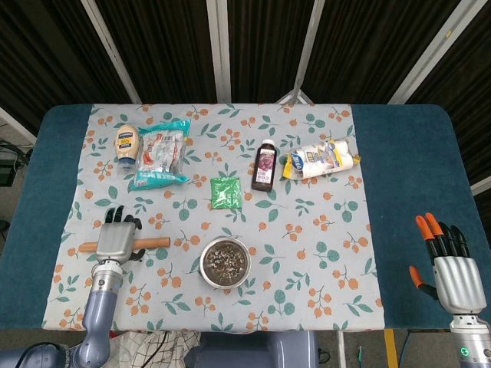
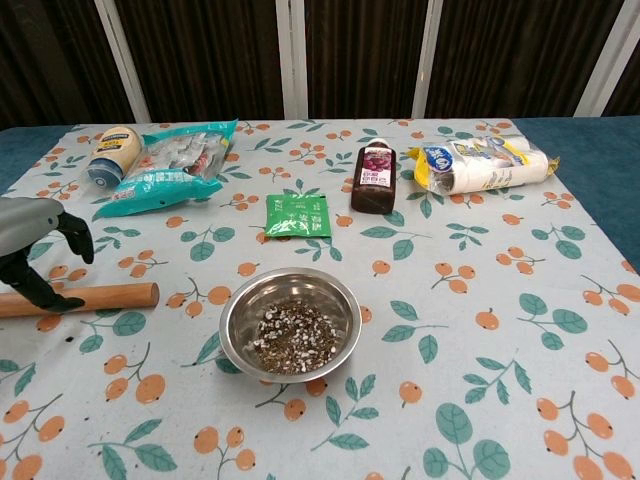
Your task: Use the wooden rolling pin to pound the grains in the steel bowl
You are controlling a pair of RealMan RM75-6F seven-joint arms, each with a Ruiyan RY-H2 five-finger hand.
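Note:
The wooden rolling pin (image 1: 153,242) (image 2: 110,295) lies flat on the flowered cloth, left of the steel bowl (image 1: 225,262) (image 2: 291,322). Dark and white grains fill the bowl's bottom. My left hand (image 1: 117,238) (image 2: 35,250) hovers over the pin's middle with its fingers spread and arched down over it; no grip shows. My right hand (image 1: 449,266) hovers open at the table's right edge above the blue cover, far from both; only the head view shows it.
Along the back of the cloth lie a mayonnaise bottle (image 1: 126,144), a teal snack bag (image 1: 159,153), a green sachet (image 1: 226,192), a dark bottle (image 1: 265,165) and a wrapped roll pack (image 1: 321,159). The cloth (image 1: 322,253) lies bare right of the bowl.

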